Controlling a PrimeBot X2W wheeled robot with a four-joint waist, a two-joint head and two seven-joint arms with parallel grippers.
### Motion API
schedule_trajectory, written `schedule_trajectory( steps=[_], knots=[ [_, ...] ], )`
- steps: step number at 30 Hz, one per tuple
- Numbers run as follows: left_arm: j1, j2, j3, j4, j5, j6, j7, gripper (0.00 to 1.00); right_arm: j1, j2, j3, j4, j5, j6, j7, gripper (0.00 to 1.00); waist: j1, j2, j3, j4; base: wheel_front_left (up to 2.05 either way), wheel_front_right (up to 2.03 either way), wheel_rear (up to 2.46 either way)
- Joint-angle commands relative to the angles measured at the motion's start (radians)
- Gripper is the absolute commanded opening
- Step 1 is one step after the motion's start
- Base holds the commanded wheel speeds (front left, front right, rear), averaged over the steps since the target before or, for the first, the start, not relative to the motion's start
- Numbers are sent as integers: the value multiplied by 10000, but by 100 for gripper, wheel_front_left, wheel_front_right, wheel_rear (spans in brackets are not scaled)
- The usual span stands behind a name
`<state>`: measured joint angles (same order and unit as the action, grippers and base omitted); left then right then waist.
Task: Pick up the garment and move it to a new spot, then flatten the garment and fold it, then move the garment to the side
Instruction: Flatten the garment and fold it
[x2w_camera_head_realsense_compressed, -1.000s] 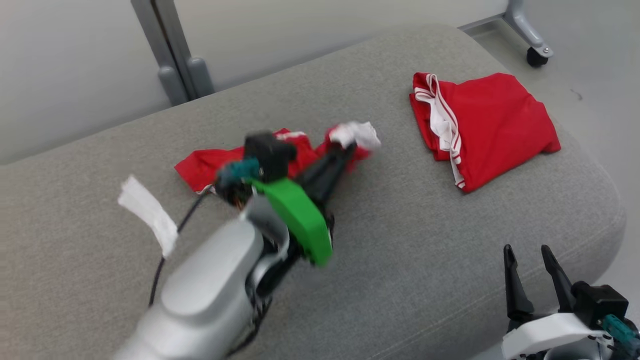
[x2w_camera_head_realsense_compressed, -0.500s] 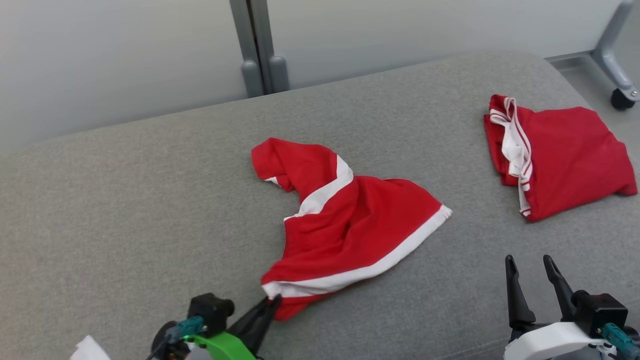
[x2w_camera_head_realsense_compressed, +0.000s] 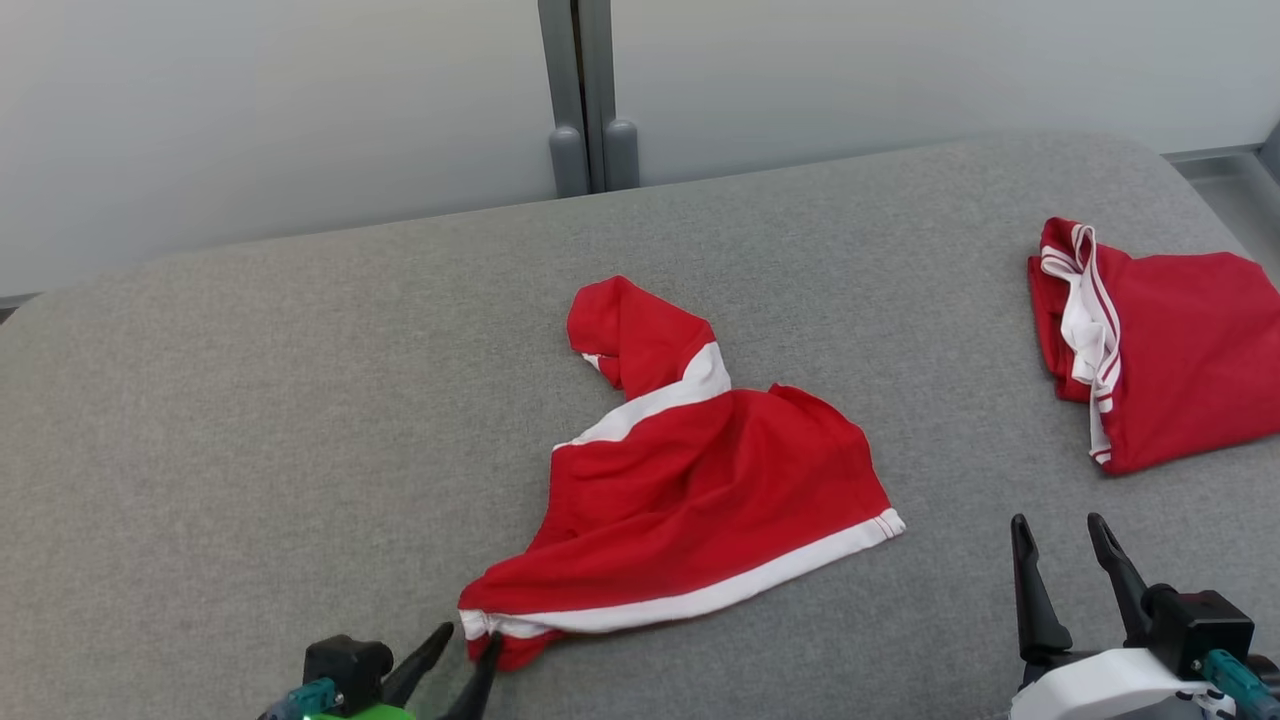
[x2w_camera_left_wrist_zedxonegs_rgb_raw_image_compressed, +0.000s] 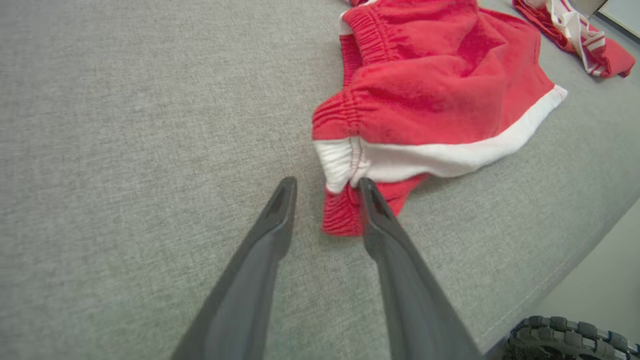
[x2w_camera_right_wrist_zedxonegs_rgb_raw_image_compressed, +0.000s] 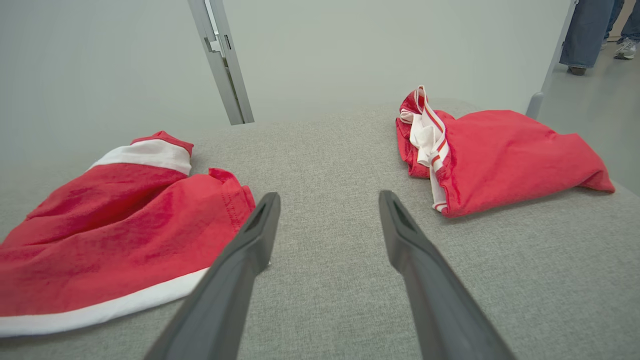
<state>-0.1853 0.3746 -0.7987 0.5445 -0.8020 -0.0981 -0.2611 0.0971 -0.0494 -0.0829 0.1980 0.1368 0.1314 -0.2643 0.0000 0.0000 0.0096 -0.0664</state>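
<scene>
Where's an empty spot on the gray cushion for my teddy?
The cushion is bare left of the spread red shorts, and in the strip between them and the folded red garment. It's crowded by the left gripper.

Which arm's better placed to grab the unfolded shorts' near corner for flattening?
Left. The left pincer, jaws parted, sits at the shorts' white-banded near corner; the right pincer hangs open, clear of them.

Bright, even light, soft shadows (sharp focus)
</scene>
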Motion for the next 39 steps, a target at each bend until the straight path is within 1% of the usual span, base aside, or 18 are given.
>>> schedule_trajectory(
  steps=[1,3,5,8,10,13,16,19,21,24,28,31,34,39],
  knots=[
    [261,-87,295,-186,-20,-70,-43,100,67,-24,-33,-57,-72,-16,6,100,0,0,-46,22,0,0,0],
    [569,-100,880,-556,92,-50,-47,100,66,-60,-69,-120,-90,-16,6,100,0,0,-88,39,0,0,0],
    [955,-185,1725,-1141,271,150,-47,100,78,-103,-158,-246,-138,-16,6,100,0,0,-130,77,0,0,0],
    [1655,-378,2861,-2096,732,319,-39,100,146,-150,-364,-462,-184,-16,6,100,0,0,-198,188,0,0,0],
    [2066,-557,3713,-2786,1281,472,-40,100,194,-170,-510,-620,-208,-16,6,100,0,0,-236,286,0,0,0],
    [2740,-1125,4956,-3699,2235,576,-41,100,245,-220,-681,-796,-285,-16,6,100,0,0,-324,460,0,0,0],
    [3190,-1765,5916,-4182,3216,591,-40,100,294,-233,-728,-866,-367,-16,6,100,0,0,-401,620,0,0,0],
    [3574,-2476,6751,-4465,4146,333,-40,100,414,-211,-735,-835,-384,-16,6,100,0,0,-472,803,0,0,0],
    [3759,-2766,7219,-4452,4601,184,-40,100,457,-189,-647,-793,-416,-16,6,100,0,0,-502,902,0,0,0],
    [3904,-3093,7497,-4175,5015,-58,-40,100,547,-166,-477,-665,-394,-16,6,100,0,0,-530,1018,0,0,0],
    [3873,-3194,7474,-3681,5188,-235,-41,100,638,-130,-131,-518,-458,-16,6,100,0,0,-550,1088,0,0,0],
    [3725,-3227,7422,-3524,5234,-280,-42,100,608,-111,18,-417,-441,-16,6,100,0,0,-545,1089,0,0,0],
    [3620,-3230,7338,-3458,5018,-313,-41,100,528,-77,171,-342,-415,-16,6,100,0,0,-552,1053,0,0,0],
    [3540,-3232,7313,-3398,5018,-325,-41,100,404,-63,207,-254,-269,-16,6,100,0,0,-560,987,0,0,0]
  ],
)
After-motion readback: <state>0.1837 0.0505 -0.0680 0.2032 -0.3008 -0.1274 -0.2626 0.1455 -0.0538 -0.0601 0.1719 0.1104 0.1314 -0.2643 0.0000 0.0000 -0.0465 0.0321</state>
